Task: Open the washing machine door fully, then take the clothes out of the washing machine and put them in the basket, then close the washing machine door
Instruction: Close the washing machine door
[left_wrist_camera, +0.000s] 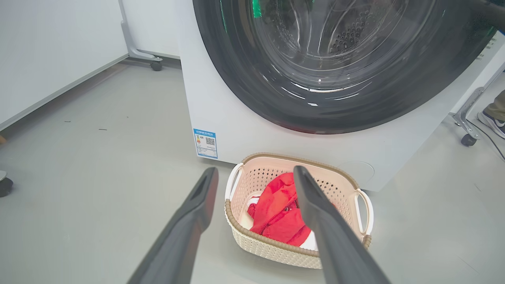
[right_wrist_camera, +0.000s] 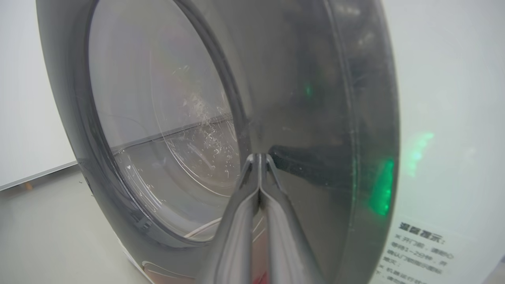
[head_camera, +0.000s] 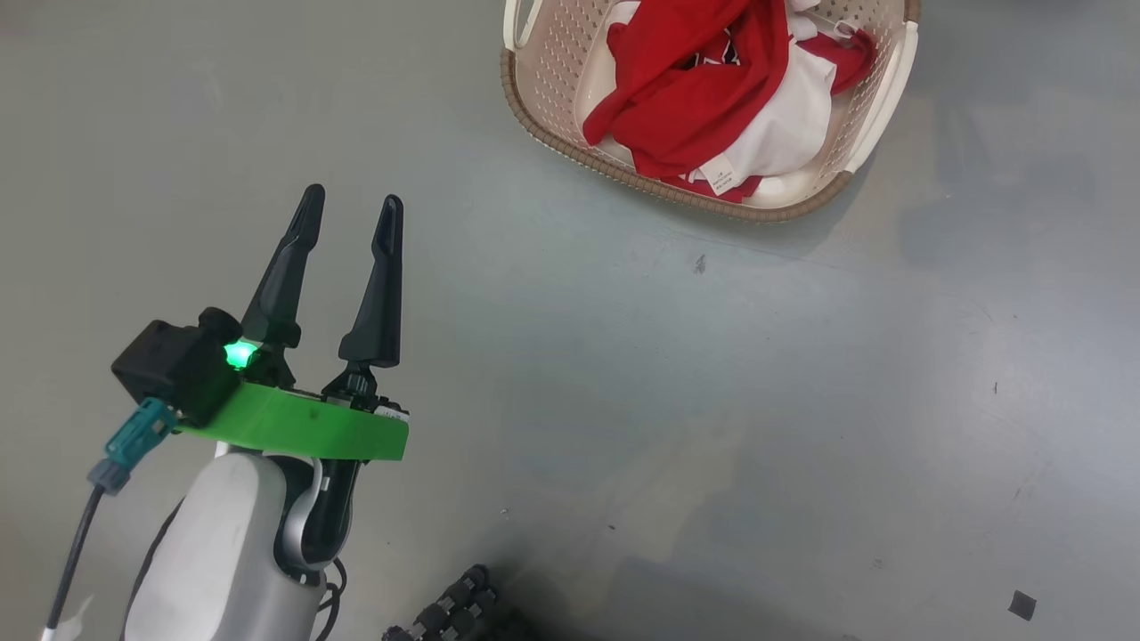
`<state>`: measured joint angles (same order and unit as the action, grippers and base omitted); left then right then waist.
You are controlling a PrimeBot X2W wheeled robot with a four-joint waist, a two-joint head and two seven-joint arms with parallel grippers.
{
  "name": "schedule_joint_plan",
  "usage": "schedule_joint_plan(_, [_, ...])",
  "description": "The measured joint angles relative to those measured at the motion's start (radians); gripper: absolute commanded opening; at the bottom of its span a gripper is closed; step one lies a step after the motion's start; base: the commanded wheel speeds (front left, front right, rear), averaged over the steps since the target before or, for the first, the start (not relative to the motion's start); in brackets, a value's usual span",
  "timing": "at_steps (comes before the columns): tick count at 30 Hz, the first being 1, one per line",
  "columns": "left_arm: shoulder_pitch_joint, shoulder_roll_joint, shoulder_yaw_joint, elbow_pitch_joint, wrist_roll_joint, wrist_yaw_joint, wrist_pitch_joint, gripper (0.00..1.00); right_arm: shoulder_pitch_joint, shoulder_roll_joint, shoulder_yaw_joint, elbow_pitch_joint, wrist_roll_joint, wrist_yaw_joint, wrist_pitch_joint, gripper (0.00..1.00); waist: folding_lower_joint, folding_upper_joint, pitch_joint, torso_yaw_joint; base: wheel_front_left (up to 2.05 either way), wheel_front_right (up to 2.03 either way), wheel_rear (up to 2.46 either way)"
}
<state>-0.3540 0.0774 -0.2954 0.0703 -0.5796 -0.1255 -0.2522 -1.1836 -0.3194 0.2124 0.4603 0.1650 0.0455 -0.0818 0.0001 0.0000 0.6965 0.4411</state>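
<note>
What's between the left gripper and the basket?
Bare grey floor, as the head view shows: the open left gripper hangs apart from the basket, nothing lying on the stretch between.

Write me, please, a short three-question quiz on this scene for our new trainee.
1. True or false: the left gripper is holding the clothes.
2. Where is the basket relative to the washing machine? A: on top of it. B: on the floor in front of it. C: inside it.
3. Fill in: the right gripper, fingers shut, points at the glossy ___ rim of the washing machine door.
Key: 1 false (it is open and empty, and the clothes lie in the basket); 2 B; 3 black.
</note>
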Motion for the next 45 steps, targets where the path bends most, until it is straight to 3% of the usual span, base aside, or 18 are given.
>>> schedule_joint_plan(16, [-0.017, -0.005, 0.003, 0.032, -0.001, 0.0, 0.0, 1.0, 0.011, 0.011, -0.002, 0.093, 0.001, -0.012, -0.079, 0.0, 0.0, 0.0, -0.026, 0.001, 0.0, 0.0, 0.0])
schedule_joint_plan(22, [-0.021, -0.004, 0.022, 0.049, 0.011, 0.0, 0.0, 1.0, 0.135, 0.014, 0.011, 0.151, 0.004, -0.002, -0.124, 0.0, 0.0, 0.0, -0.075, -0.008, 0.0, 0.0, 0.0])
schedule_joint_plan(30, [-0.019, 0.02, 0.049, 0.07, 0.046, 0.0, 0.0, 1.0, 0.291, 0.068, 0.03, 0.174, 0.028, 0.015, -0.154, 0.0, 0.0, 0.0, -0.167, -0.037, 0.0, 0.0, 0.0])
schedule_joint_plan(45, [0.095, 0.061, 0.082, 0.13, 0.08, 0.0, 0.0, 1.0, 0.53, 0.17, 0.028, 0.153, 0.091, 0.024, -0.166, 0.0, -0.0001, 0.0, -0.359, -0.148, 0.0, 0.0, 0.0])
